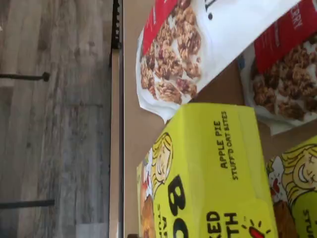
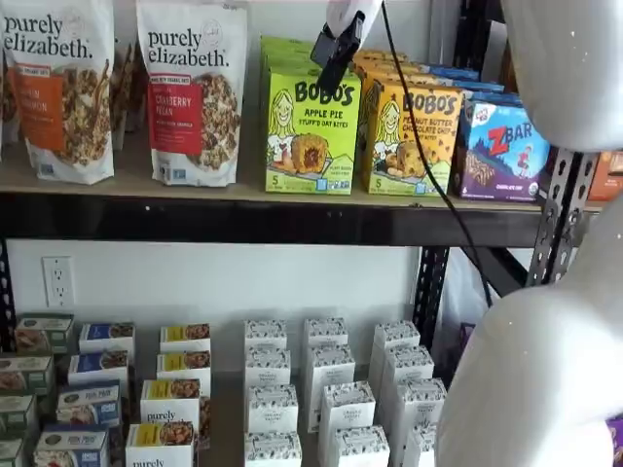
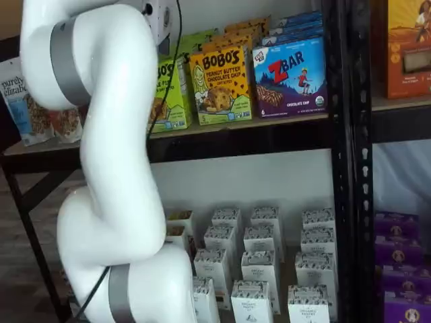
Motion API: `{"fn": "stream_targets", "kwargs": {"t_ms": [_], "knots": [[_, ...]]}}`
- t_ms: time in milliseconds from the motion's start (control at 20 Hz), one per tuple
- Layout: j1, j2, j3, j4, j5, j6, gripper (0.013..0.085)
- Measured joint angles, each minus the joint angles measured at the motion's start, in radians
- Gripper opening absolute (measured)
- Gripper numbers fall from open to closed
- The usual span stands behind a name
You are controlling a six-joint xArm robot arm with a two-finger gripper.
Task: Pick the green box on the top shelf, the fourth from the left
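The green box stands upright at the front of the top shelf, with identical boxes behind it. In a shelf view my gripper hangs from the top edge just above the box's upper right front corner, black fingers pointing down, open and holding nothing. The wrist view looks down on the green box from close above, on the tan shelf board. In a shelf view the green box is partly hidden by my white arm, which also hides the gripper there.
A cranberry pecan granola bag stands left of the green box and a yellow-orange Bobo's box right of it, then a blue ZBar box. Small white cartons fill the lower shelf. A black upright stands at right.
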Motion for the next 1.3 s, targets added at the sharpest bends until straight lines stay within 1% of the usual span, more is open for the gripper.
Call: {"fn": "stream_targets", "kwargs": {"t_ms": [300, 550, 1300], "knots": [[0.019, 0.022, 0.0, -0.045, -0.004, 0.006, 0.085], [0.033, 0.042, -0.014, -0.068, 0.023, 0.016, 0.085], [0.063, 0.041, 0.03, -0.1, -0.029, 0.033, 0.085]]}}
